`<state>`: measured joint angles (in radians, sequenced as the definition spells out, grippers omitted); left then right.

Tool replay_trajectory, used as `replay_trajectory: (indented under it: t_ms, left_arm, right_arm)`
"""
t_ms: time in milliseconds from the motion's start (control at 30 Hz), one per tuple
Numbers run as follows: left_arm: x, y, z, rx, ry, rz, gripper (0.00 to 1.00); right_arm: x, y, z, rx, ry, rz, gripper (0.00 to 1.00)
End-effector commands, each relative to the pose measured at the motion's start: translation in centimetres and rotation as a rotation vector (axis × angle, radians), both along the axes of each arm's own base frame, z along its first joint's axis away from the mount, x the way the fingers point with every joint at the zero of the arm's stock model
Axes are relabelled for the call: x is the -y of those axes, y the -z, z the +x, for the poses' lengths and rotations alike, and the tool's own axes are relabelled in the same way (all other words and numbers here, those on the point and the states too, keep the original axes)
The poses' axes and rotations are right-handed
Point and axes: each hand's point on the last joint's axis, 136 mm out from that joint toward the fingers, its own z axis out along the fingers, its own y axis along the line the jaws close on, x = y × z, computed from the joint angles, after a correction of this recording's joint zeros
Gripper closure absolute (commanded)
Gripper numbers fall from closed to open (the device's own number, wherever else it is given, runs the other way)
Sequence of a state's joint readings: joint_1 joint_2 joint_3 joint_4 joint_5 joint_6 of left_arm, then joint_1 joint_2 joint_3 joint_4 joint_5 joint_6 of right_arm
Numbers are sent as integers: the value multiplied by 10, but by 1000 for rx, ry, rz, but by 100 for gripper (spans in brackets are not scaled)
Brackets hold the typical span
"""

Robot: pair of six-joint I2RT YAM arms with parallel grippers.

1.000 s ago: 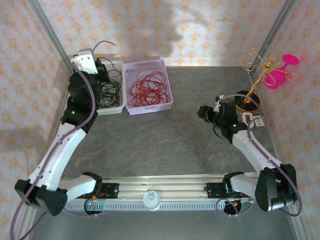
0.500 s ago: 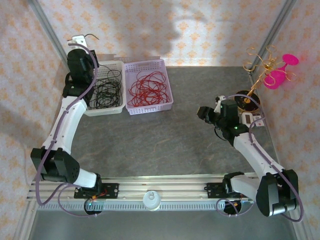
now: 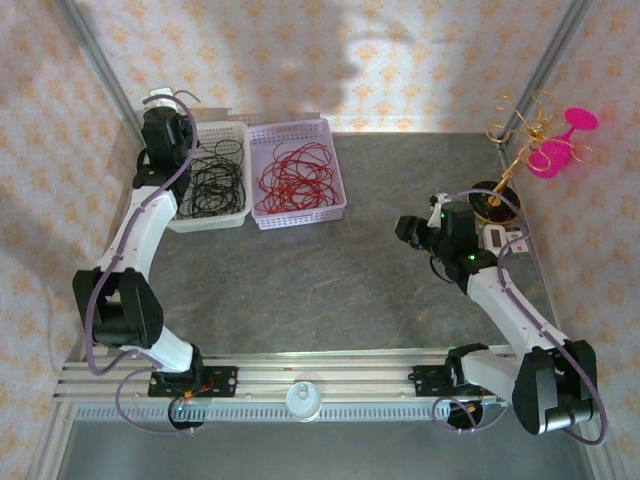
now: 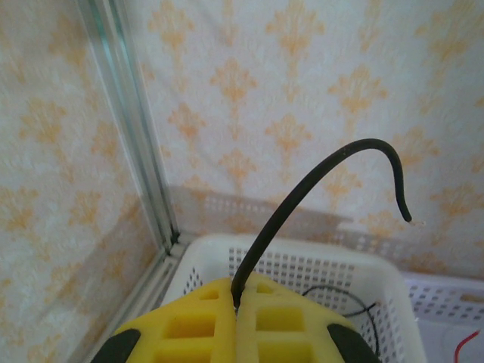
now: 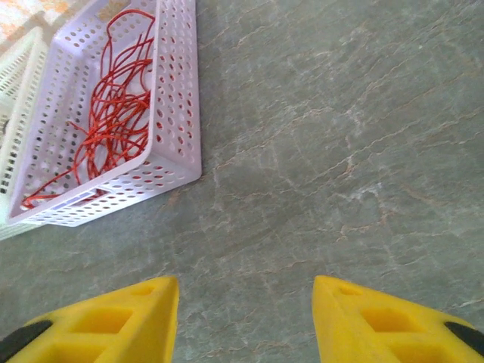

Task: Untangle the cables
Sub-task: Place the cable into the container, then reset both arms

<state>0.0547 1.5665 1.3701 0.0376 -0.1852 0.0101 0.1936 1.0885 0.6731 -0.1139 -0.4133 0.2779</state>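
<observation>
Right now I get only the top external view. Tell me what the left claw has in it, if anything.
Observer: The left claw is shut on one black cable, pinched between its yellow fingers.
Operator: Describe the cable's free end.
Observer: It arches up and to the right, then hooks down at the tip, hanging free.
Operator: Now check the right claw.
Observer: The right claw is open with nothing between its fingers, over the grey table top.
</observation>
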Motion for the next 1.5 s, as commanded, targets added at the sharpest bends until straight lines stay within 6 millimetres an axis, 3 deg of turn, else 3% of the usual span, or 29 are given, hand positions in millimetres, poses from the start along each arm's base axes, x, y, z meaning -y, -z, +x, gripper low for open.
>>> replay_trajectory:
  t_ms: [0, 133, 267, 333, 433, 567, 700, 867, 1000, 1233, 1300, 1467]
  left_arm:
    - [-7, 45, 11, -67, -4, -51, 100]
    - [-8, 103, 18, -189, -15, -85, 100]
    - [-6, 142, 20, -287, -14, -124, 100]
    - [-3, 156, 19, -325, -7, -151, 88]
    - [2, 167, 15, -367, 8, -179, 50]
    - [9, 160, 6, -368, 36, -203, 36]
    - [21, 130, -5, -324, 93, -234, 21]
    - [44, 93, -33, -252, 192, -273, 23]
    - [67, 84, -70, -165, 258, -307, 25]
    - [79, 115, -126, -69, 282, -375, 26]
    - [83, 124, -136, -49, 301, -393, 27]
    - [100, 142, -153, -3, 386, -460, 27]
  right_arm:
    - [25, 2, 3, 36, 89, -123, 51]
    - [52, 1, 9, 83, 229, -198, 49]
    - [79, -7, 15, 213, 356, -279, 45]
    - [88, -9, 15, 315, 380, -344, 41]
    - [95, -3, 14, 365, 381, -425, 34]
    - [106, 6, 15, 369, 425, -479, 31]
    - [116, 6, 10, 419, 471, -496, 28]
    - [125, 2, 4, 495, 479, -478, 26]
    - [131, -6, 0, 580, 474, -417, 25]
    - [130, 4, 4, 644, 429, -330, 25]
    - [127, 0, 7, 669, 413, -311, 25]
    - [112, 18, 13, 680, 317, -311, 23]
